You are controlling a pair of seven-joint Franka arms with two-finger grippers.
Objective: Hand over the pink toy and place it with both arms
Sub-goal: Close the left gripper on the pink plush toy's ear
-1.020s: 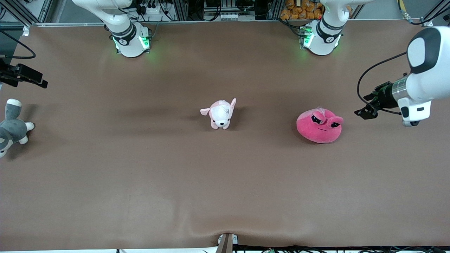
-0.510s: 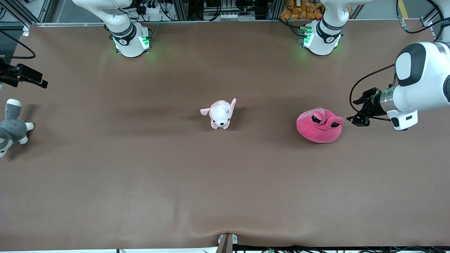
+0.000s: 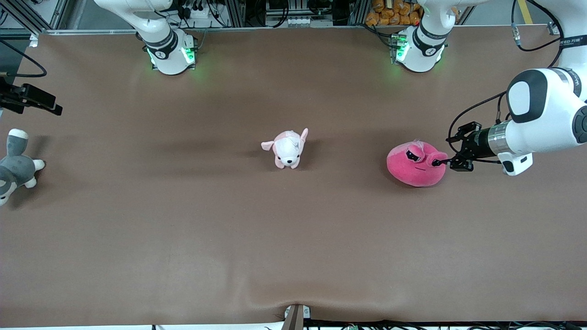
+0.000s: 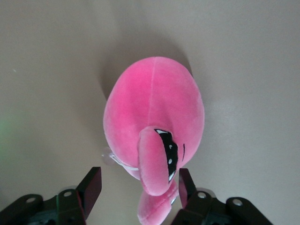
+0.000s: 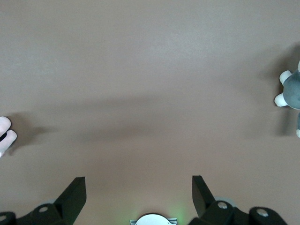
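The pink toy [image 3: 416,165] sits on the brown table toward the left arm's end, with its stalk eyes up. My left gripper [image 3: 448,160] is low beside it, at the eye stalk. In the left wrist view the toy [image 4: 154,108] fills the middle. My left gripper [image 4: 139,180] is open there, with one eye stalk between the two fingers and the jaws not closed on it. My right gripper [image 3: 54,107] waits open and empty over the table's right-arm end; the right wrist view shows it [image 5: 137,185] above bare table.
A small pale pink-and-white puppy plush [image 3: 287,149] stands at the table's middle and shows at the edge of the right wrist view [image 5: 4,133]. A grey-and-white plush [image 3: 16,167] lies at the right arm's end, below the right gripper, and shows in the right wrist view [image 5: 291,91].
My left gripper has come down and moved toward the pink toy, from clear of it to straddling its eye stalk. The right arm and the plushes have not moved.
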